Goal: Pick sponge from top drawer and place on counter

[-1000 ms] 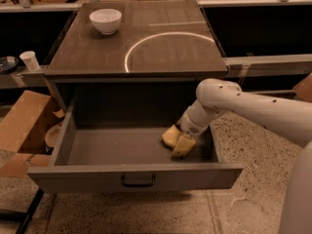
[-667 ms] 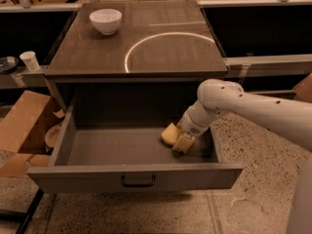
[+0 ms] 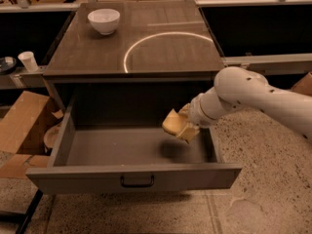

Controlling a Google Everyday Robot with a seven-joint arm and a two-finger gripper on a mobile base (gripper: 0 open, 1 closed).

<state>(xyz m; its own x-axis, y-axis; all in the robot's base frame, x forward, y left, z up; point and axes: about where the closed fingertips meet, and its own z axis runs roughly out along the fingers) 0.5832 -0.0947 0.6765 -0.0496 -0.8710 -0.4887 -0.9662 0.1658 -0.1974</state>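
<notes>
The top drawer (image 3: 131, 177) is pulled wide open, its grey front panel with the dark bar handle facing me. My gripper (image 3: 184, 125) reaches in from the right on a white arm and is shut on the pale-yellow sponge (image 3: 172, 123), holding it in the air above the right part of the drawer floor, where its shadow falls. The counter (image 3: 97, 52) is the dark brown top above the drawer, marked with a thin white circle arc (image 3: 146, 40).
A white bowl (image 3: 104, 21) stands at the counter's back left. Cardboard boxes (image 3: 22, 126) lie on the floor left of the drawer. A white paper cup (image 3: 28, 61) sits on a ledge at the far left. Speckled floor lies to the right.
The gripper has lifted the sponge off the drawer floor; it now hangs above the drawer, where before it rested at the bottom right.
</notes>
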